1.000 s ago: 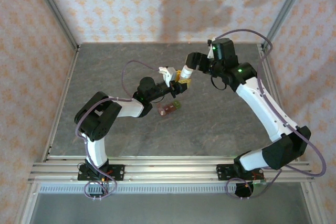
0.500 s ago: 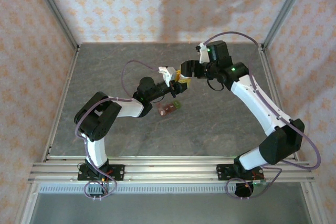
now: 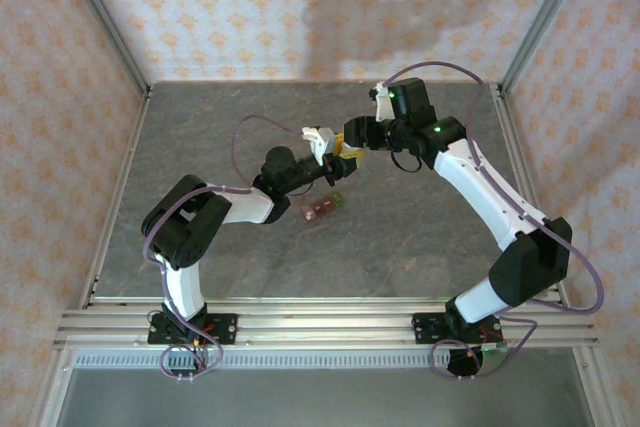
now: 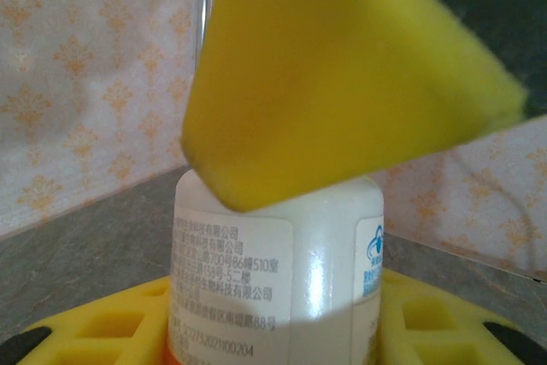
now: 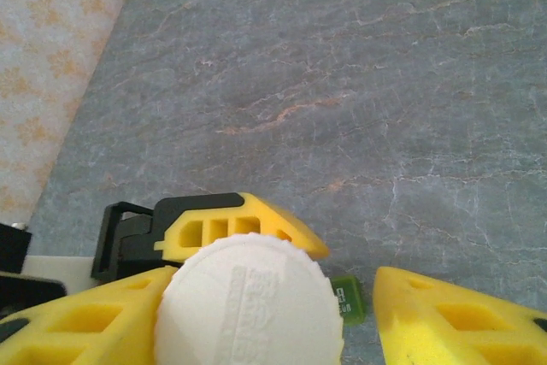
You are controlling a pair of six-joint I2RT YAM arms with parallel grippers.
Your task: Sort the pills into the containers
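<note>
- One white bottle (image 4: 273, 279) is being held above the grey table (image 3: 200, 147), and it serves as the landmark here. In the left wrist view its printed label is facing the camera.
- Two arms are reaching toward the bottle, one from each side.
- The left gripper (image 3: 340, 154) is clamping the bottle's lower body. Its two yellow fingers (image 4: 102, 331) are pressing in from either side at a narrow setting.
- The right gripper (image 3: 352, 139) is sitting over the top of the bottle with its jaws partly apart.
- One ribbed white cap (image 5: 248, 305) is sitting on the bottle, seen from above in the right wrist view.
- Of the right gripper's two yellow fingers (image 5: 85, 322), one is touching the cap's side. The other is standing a little clear of it, so the cap is being bracketed rather than squeezed.
- One yellow pad (image 4: 342, 66) of that gripper is hanging across the bottle's upper part in the left wrist view.
- One strip of containers (image 3: 321, 207) is lying flat on the table, near the bottle and on the side toward the arm bases.
- The strip is showing brownish-red with one green end (image 5: 347, 297), which is peeking out beside the cap in the right wrist view.
- It seems to be made of about four joined cells, though they are too small to count with confidence.
</note>
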